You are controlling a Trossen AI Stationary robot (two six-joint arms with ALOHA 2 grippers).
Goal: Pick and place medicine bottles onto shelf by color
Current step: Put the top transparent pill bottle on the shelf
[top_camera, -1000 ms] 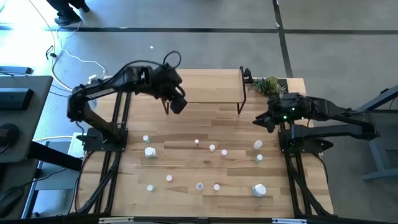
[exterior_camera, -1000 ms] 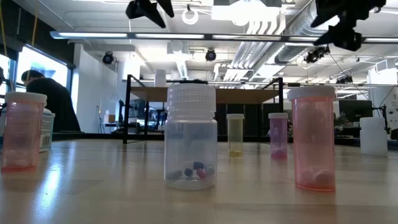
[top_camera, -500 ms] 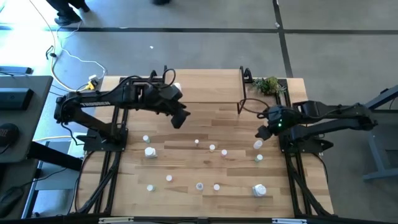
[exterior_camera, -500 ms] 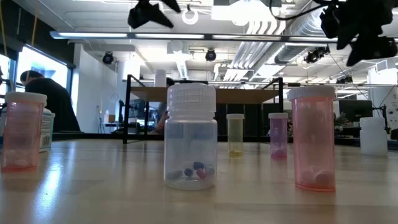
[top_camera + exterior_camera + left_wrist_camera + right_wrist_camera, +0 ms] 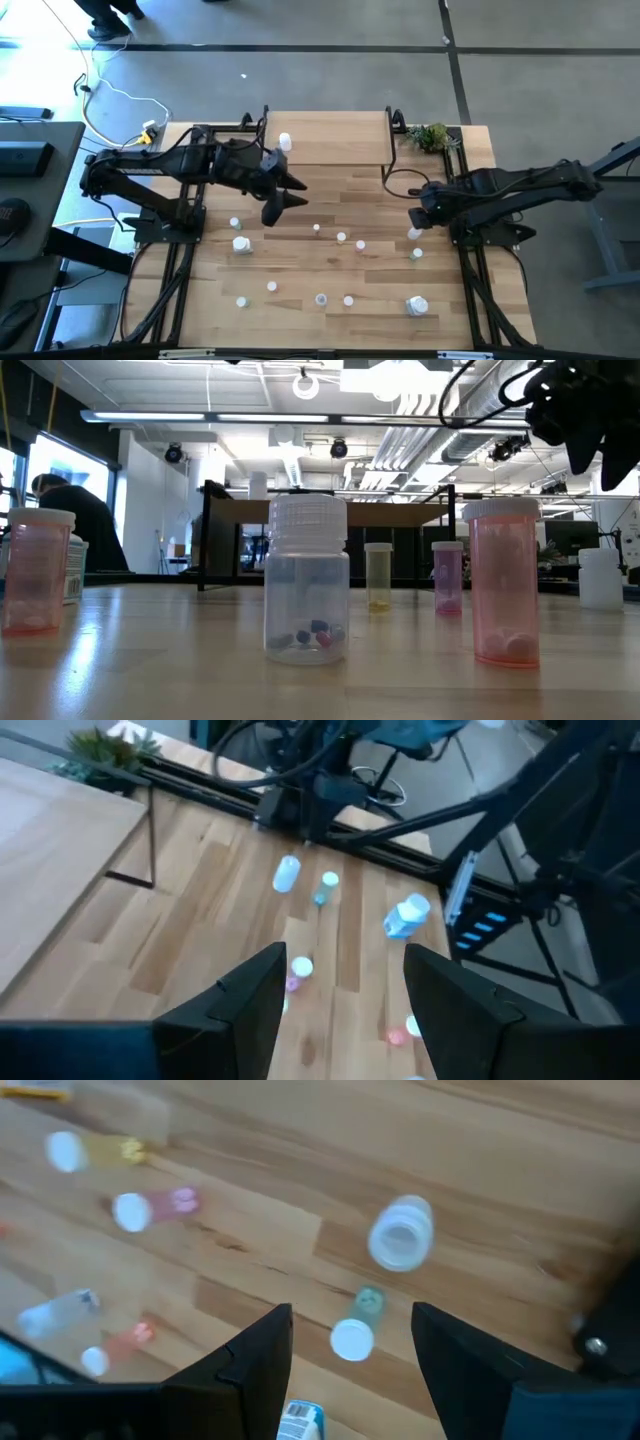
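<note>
Evidently reach phase: right gripper (image 5: 417, 221) jaws wide, empty, over white-capped bottle (image 5: 414, 232) near table's right edge; descend, close. Left gripper (image 5: 283, 201) wide, empty, beside shelf (image 5: 335, 137).

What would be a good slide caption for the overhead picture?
Two robot arms reach over a wooden table scattered with small medicine bottles; one bottle already stands on the shelf.

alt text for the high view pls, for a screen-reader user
Overhead, two dark arms reach over a wood table scattered with small medicine bottles: left gripper open beside the shelf, which holds one bottle; right gripper open above a bottle at the right.
</note>
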